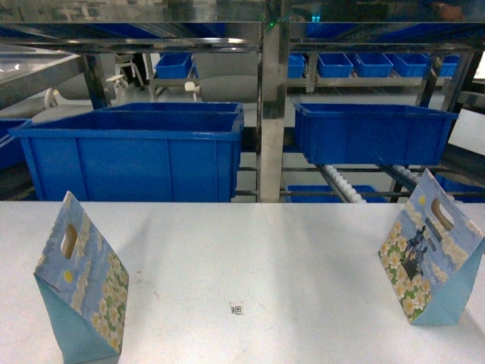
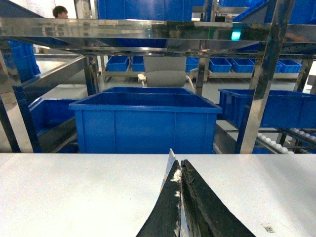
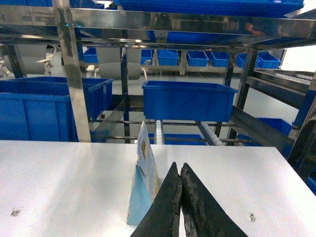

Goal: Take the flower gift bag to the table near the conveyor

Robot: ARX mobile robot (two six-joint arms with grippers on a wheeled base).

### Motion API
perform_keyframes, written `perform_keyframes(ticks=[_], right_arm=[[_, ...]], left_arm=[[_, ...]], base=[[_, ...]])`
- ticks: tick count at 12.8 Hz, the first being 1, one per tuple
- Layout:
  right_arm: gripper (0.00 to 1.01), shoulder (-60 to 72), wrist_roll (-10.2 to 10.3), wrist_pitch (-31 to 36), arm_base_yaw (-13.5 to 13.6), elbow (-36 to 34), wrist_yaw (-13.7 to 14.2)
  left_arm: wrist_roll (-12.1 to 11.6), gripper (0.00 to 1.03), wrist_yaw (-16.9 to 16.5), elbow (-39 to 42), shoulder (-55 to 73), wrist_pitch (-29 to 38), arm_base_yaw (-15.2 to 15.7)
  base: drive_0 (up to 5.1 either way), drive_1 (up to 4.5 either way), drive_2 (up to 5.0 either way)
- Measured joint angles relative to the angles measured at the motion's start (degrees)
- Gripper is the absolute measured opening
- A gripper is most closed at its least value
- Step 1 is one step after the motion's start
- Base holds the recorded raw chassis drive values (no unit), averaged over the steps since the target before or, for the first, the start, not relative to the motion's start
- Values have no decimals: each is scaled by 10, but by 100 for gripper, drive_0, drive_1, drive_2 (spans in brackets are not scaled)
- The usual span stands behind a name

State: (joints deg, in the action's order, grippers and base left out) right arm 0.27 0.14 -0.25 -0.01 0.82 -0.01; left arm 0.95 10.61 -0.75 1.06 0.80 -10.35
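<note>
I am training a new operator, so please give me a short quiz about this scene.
1. How many gift bags stand on the table?
2. True or false: the right tool is wide open.
3. What lies on the tabletop between the bags? A) a small code sticker B) a cup C) a pen

Key: 1. Two. 2. False, its fingers are shut together. 3. A.
</note>
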Motion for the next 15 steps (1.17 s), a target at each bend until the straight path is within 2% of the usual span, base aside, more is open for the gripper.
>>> perform_keyframes(ticks=[1,2,3,4,8,9,15], right_arm=[[2,0,0,0,0,0,0],[2,0,0,0,0,0,0],[2,0,0,0,0,0,0],[2,0,0,0,0,0,0],[2,0,0,0,0,0,0],[10,0,-1,0,0,0,0],[94,0,-1,0,0,0,0]], left_arm=[[0,2,-29,0,-3,-7,27],[-1,2,-91,0,-4,-12,92],[-1,2,-95,0,-4,-10,109],[-1,2,-105,0,-4,-10,104],[-1,2,-106,0,-4,-10,103],[-1,2,-106,0,-4,-10,103],[-1,82,-106,0,-4,-10,103]], base=[[0,0,0],[0,0,0],[0,0,0],[0,0,0],[0,0,0],[0,0,0],[0,0,0]])
